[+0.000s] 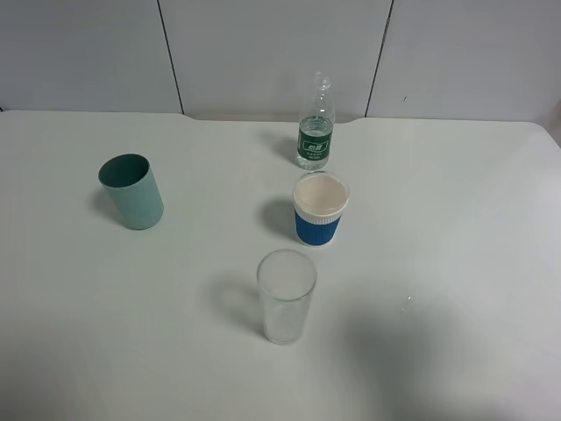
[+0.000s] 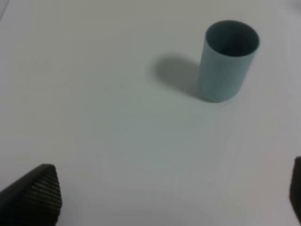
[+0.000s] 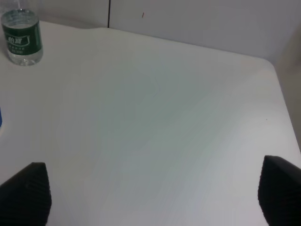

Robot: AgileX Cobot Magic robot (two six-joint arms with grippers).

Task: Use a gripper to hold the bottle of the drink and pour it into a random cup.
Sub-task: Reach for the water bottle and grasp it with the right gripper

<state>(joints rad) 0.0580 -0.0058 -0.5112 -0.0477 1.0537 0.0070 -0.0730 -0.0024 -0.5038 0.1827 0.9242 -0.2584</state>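
The bottle of the drink [image 1: 316,127], clear with a dark green label, stands upright at the back of the white table [image 1: 456,228]; its lower part also shows in the right wrist view [image 3: 21,40]. The blue cup [image 1: 320,209] with a white rim band stands just in front of it, upright. Neither arm shows in the exterior high view. My left gripper [image 2: 174,197] is open and empty, fingers wide apart, with the teal-green cup ahead of it. My right gripper [image 3: 153,195] is open and empty above bare table, far from the bottle.
A teal-green cup [image 1: 131,191] stands at the left and shows in the left wrist view [image 2: 226,60]. A tall clear glass tumbler [image 1: 286,296] stands in front of the blue cup. A grey panelled wall [image 1: 263,53] runs behind the table's back edge.
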